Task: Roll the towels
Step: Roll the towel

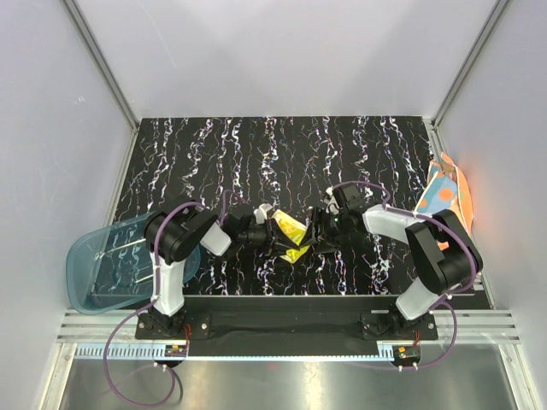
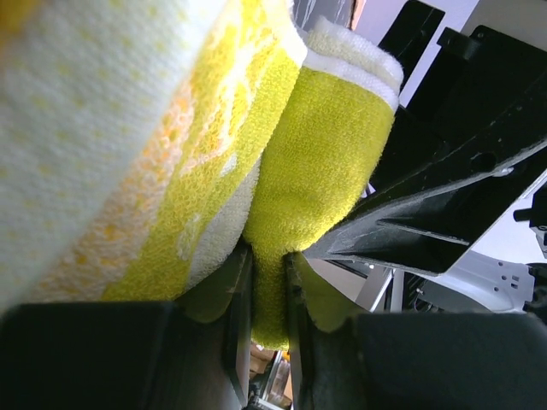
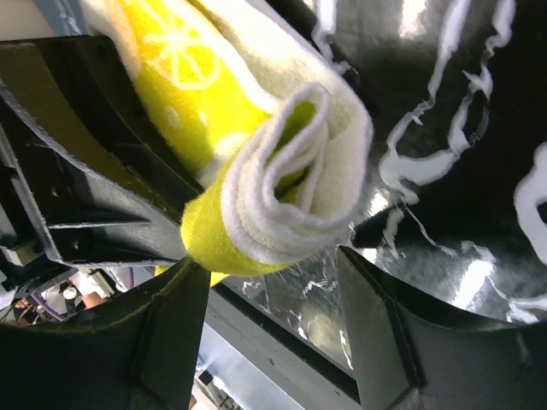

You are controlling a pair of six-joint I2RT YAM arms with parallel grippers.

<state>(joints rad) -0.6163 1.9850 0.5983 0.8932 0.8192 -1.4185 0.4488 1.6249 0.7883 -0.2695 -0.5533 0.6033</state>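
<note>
Yellow lemon-print towel [image 1: 291, 237] partly rolled at 6 o'clock of black marbled table [image 1: 256, 154], left gripper [image 2: 267, 273] pinched tight on a yellow fold, right gripper [image 3: 273, 299] spread wide astride the rolled end, blue plastic bin [image 1: 94, 265] at 8 o'clock, orange-blue towel [image 1: 444, 195] at 3 o'clock.

Text: none legible in any view.
Towel [image 3: 256, 171]: lemon-slice print only, no lettering.
Strip [image 1: 256, 353] on front rail: tick marks, no nums readable.
Tag [image 1: 177, 348] at L arm base: too small to read.
</note>
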